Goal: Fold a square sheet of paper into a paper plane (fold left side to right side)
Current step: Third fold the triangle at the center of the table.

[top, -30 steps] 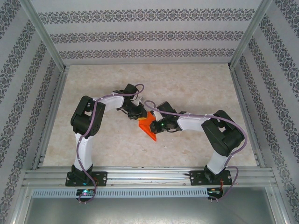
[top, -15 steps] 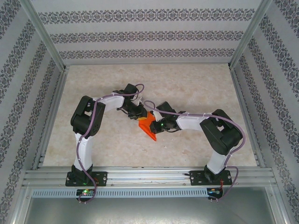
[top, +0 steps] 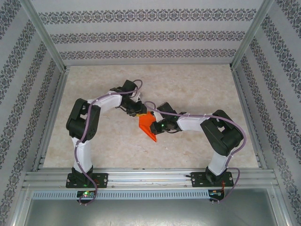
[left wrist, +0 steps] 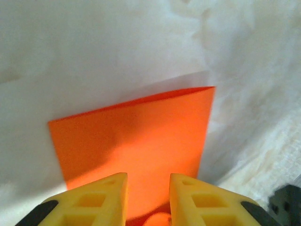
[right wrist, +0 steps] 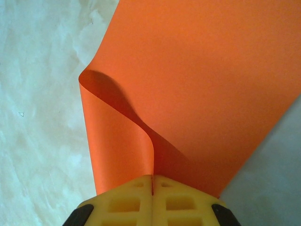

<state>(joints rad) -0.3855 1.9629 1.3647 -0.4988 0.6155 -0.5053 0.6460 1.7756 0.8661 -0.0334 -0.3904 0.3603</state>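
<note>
The square sheet of paper [top: 147, 125] lies mid-table between the two wrists, part-folded. Seen from the right wrist, one layer of the sheet [right wrist: 188, 94] curls over in a soft loop and isn't creased flat. The right gripper [top: 157, 127] has its fingers [right wrist: 127, 202] pressed together w/ the paper's near edges pinched between them. The left gripper [top: 136, 112] hangs at the sheet's far-left side. Its fingers [left wrist: 103, 197] stand apart w/ a plain gap and orange showing through, so I'd say it grips nothing (a thin sheet wouldn't hold them that wide).

What worries me:
- There's just one pinch point, so the sheet can pivot round it. Edges would drift out of line and the crease would prob. come out crooked.
- The loop looks springy. If nothing presses it down it may open back up.
- If the left gripper comes down off-centre on the loop, it would set a skewed fold, and that's hard to undo in paper.
- The top looks smooth, so any tug from the right gripper could slide the whole sheet instead of tightening the fold.
- The wrists are v. close together, so a bump is possible.

The tabletop [top: 197, 94] is pale beige w/ a marbled pattern and looks matte. Walls [top: 150, 35] on three sides are papered light w/ dark ornamental bands. Aluminium posts stand at the corners, and a rail [top: 150, 176] runs along the near edge, where both bases are bolted.
</note>
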